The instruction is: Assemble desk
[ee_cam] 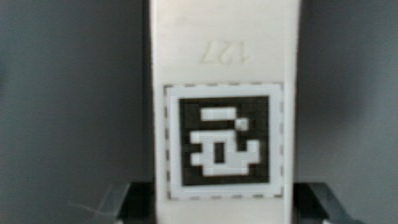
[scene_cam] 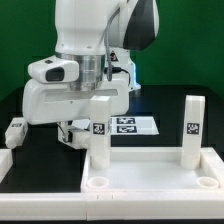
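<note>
Wrist view: we are seeing the held leg [ee_cam: 222, 80] filling the picture. The gripper [ee_cam: 222, 208] is pinching it, a dark finger [ee_cam: 111, 205] on either side, jaws part-way closed on its flanks. Its long axis is running straight away from the fingers, crossways to the squeeze, with the tag [ee_cam: 222, 145] facing the camera. We are judging it as lying about level, not upright.

Exterior view: the gripper [scene_cam: 73, 130] is hanging low over the black table [scene_cam: 30, 160], just behind the desk top [scene_cam: 110, 180]. We cannot tell whether the held leg is resting on the table or lifted. Two more legs are standing upright in the desk top's far corners, the near-gripper leg [scene_cam: 99, 135] and the far leg [scene_cam: 193, 130]. A loose leg [scene_cam: 14, 131] is lying at the exterior view's left, and the marker board [scene_cam: 130, 125] is behind.

Risks, as we are reading it: the near-gripper leg is standing just beside the hand, so a swing toward the desk top could be knocking it or shoving the top. The held leg also needs turning upright, and a squeeze on smooth flanks could be letting it pivot or slip.
</note>
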{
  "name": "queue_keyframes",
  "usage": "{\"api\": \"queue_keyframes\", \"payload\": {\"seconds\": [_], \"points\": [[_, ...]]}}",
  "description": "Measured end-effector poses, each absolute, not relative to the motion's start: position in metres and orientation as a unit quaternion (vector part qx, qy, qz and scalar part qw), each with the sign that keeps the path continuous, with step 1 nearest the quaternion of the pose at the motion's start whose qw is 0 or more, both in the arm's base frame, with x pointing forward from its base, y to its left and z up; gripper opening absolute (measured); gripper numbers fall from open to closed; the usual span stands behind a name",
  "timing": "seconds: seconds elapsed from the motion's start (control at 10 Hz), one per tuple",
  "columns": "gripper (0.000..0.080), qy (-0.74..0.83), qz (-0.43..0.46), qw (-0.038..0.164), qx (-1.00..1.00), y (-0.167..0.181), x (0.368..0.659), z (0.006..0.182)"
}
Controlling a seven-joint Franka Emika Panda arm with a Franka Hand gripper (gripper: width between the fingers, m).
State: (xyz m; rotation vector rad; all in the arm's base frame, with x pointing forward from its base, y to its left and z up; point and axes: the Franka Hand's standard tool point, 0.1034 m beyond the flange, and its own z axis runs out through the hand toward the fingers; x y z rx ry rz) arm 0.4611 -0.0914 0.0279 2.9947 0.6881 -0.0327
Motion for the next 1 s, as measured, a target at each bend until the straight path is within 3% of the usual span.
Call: {"api": "queue_keyframes", "payload": {"seconds": [0.2, 0.6, 0.8, 1.0], "points": [[0.0287, 0.199, -0.019, 0.029, 0.979, -0.089, 0.445, 0.028], [0.0287, 0.231, -0.016, 0.031, 0.972, -0.084, 0.445, 0.027], [0.0287, 0.329, 0.005, 0.047, 0.943, -0.061, 0.441, 0.026], [0.0287, 0.47, 0.006, 0.052, 0.881, -0.041, 0.415, 0.023]]}}
